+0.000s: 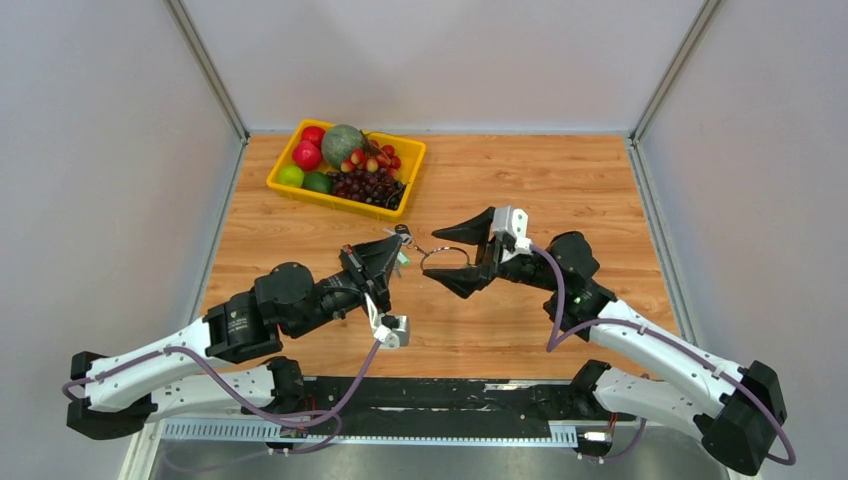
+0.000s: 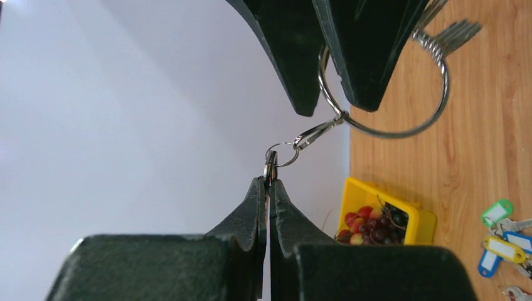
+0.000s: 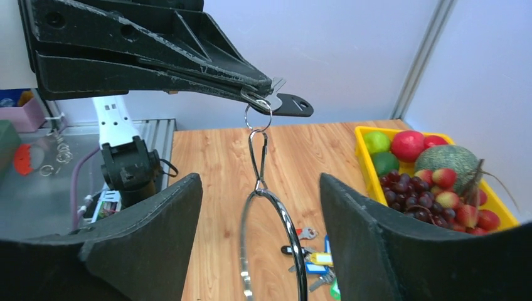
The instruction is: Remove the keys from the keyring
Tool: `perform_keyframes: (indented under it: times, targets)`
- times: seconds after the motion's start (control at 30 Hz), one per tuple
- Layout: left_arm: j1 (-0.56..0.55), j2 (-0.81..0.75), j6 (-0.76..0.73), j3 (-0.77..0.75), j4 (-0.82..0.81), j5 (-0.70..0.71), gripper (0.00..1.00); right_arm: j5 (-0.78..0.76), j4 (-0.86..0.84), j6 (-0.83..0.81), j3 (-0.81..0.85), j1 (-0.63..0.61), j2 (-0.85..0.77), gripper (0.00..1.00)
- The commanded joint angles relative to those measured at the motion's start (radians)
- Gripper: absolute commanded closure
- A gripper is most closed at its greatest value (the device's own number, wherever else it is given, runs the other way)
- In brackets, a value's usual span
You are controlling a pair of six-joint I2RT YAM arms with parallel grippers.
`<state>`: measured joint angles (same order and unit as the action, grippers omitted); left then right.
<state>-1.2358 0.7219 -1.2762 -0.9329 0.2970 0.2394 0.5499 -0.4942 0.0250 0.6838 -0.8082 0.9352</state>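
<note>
Left wrist view: my left gripper (image 2: 268, 185) is clenched at the very tips on a black-headed key (image 3: 290, 105), biting its metal edge. From that key a small split ring (image 2: 281, 155) links to a slim clasp (image 2: 317, 132), and the clasp hooks the keyring (image 2: 401, 133), which is lifted clear of the table (image 1: 560, 190). My right gripper (image 3: 260, 188) stands released, its jaws wide, one finger on each side of the big loop. In the right wrist view the wire runs down the gap without clearly touching either pad. A small silver tassel-like end hangs on the far side of the loop. Several tagged keys (image 2: 502, 241) lie loose on the wood below, near the yellow fruit tray (image 1: 283, 155).

I judge this the middle of the job, with some keys off and this one being worked free. Next, I think, my right fingers must close on the loop and hold it steady. Then the left can pull or twist the clasp open. The wire is thin and may slip or turn in the pads.
</note>
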Motion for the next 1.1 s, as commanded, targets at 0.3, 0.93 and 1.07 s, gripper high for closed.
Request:
perform_keyframes:
  times: [0.3, 0.93, 1.07]
  targets:
    - [-0.013, -0.016, -0.066, -0.009, -0.121, -0.100, 1.00, 0.195, -0.165, 0.137, 0.135, -0.030, 0.181, 0.38]
    - [-0.013, -0.032, -0.052, -0.008, -0.146, -0.100, 1.00, 0.238, -0.162, 0.159, 0.149, -0.047, 0.178, 0.87]
    - [-0.013, -0.033, -0.051, -0.009, -0.147, -0.100, 1.00, 0.232, -0.148, 0.160, 0.151, -0.047, 0.177, 0.71]
